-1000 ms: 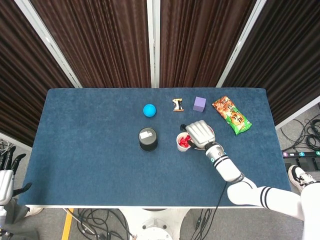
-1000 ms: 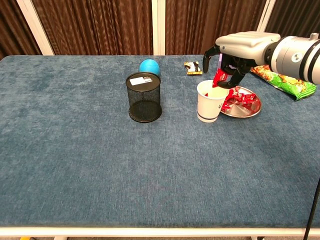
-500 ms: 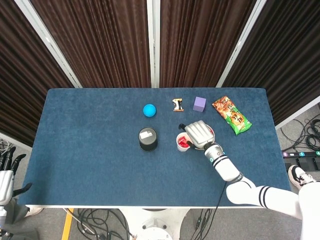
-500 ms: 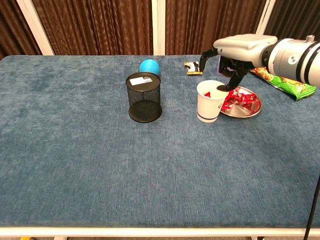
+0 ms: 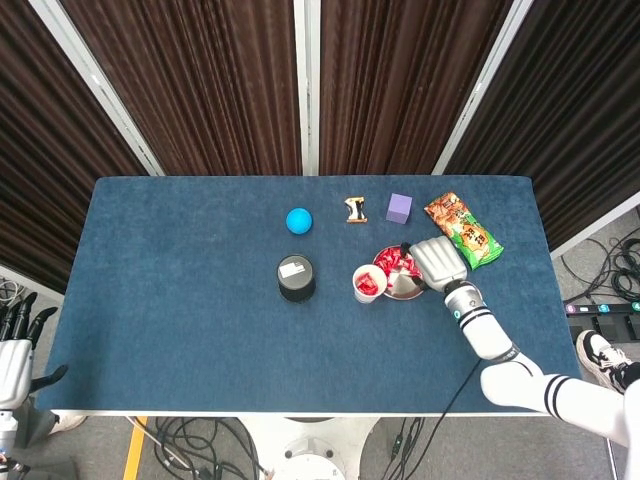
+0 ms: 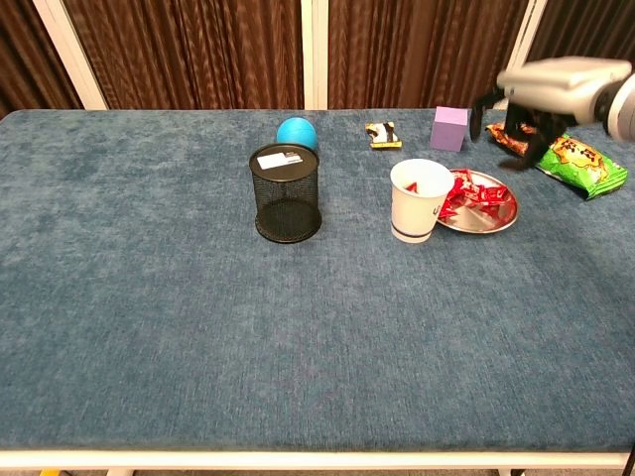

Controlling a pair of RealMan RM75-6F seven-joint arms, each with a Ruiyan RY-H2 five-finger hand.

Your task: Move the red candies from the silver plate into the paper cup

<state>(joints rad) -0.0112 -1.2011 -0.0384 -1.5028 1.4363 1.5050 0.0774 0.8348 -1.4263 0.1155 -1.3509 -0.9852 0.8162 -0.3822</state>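
Beside the silver plate (image 6: 501,220), right robot hand (image 6: 541,99) empty, fingers apart.

My right hand (image 6: 556,94) is motion-blurred in the chest view, so I cannot tell how its fingers lie. My left hand (image 5: 15,340) is cut off at the head view's nine-o'clock edge.

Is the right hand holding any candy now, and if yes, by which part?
No. The right hand holds nothing; its fingers hang empty, away from the silver plate.
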